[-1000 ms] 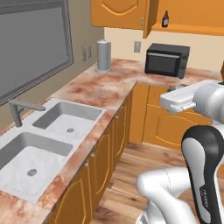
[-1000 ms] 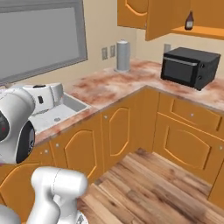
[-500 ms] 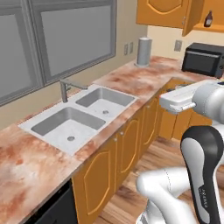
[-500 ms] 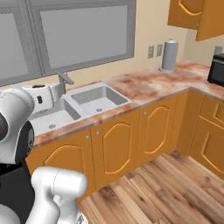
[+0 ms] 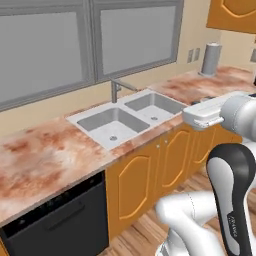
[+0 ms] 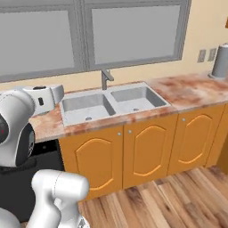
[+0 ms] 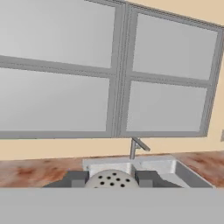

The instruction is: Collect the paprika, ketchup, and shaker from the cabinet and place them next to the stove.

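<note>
The shaker (image 7: 111,179) shows in the hand view as a pale grey rounded top with several small holes. It sits between the two dark fingertips (image 7: 76,178) of my gripper (image 7: 111,181), which is shut on it. My white hand (image 5: 204,114) hovers in front of the counter, short of the sink, and it appears again as the hand (image 6: 43,96) in the right base view. The paprika, the ketchup and the stove are out of view. A corner of an orange wall cabinet (image 5: 234,15) shows at the upper right.
A double steel sink (image 5: 125,120) with a faucet (image 5: 116,90) lies in the marbled counter (image 5: 45,155) below large windows. A grey cylinder (image 5: 211,59) stands at the far right by wall outlets. A black dishwasher front (image 5: 60,225) and orange base cabinets (image 6: 147,151) line the wooden floor.
The whole picture has swung as the base moved: the microwave and the open cabinet with the bottle slid out to the right, and the sink now sits in the middle. The grip is unchanged.
</note>
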Motion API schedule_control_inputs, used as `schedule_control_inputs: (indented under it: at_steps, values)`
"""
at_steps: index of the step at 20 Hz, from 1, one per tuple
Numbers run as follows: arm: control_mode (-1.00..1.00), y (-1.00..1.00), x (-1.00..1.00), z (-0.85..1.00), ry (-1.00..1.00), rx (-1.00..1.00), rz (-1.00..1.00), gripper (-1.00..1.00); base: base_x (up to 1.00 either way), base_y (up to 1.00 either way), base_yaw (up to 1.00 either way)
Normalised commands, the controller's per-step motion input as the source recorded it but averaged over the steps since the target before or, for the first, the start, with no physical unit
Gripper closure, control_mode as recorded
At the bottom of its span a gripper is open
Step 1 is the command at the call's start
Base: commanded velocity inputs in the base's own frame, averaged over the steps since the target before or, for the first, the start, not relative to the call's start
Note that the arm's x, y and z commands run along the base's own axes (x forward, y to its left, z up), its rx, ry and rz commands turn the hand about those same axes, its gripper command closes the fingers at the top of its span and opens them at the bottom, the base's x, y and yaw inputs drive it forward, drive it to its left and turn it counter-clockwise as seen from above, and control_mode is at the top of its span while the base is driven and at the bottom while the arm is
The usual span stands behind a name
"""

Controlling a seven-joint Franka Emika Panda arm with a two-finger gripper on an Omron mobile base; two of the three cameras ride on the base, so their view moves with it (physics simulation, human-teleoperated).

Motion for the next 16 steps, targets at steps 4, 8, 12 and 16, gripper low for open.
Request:
schedule_control_inputs:
  at_steps: [4, 8, 12, 16]
  values:
    - [1.00, 0.00, 0.00, 0.00, 0.00, 0.00, 0.00, 1.00, -0.52, 0.03, 0.46]
    - [1.00, 0.00, 0.00, 0.00, 0.00, 0.00, 0.00, 1.00, -0.47, 0.04, 0.47]
    - [1.00, 0.00, 0.00, 0.00, 0.00, 0.00, 0.00, 1.00, -0.43, 0.05, 0.49]
    - [1.00, 0.00, 0.00, 0.00, 0.00, 0.00, 0.00, 1.00, -0.37, 0.07, 0.51]
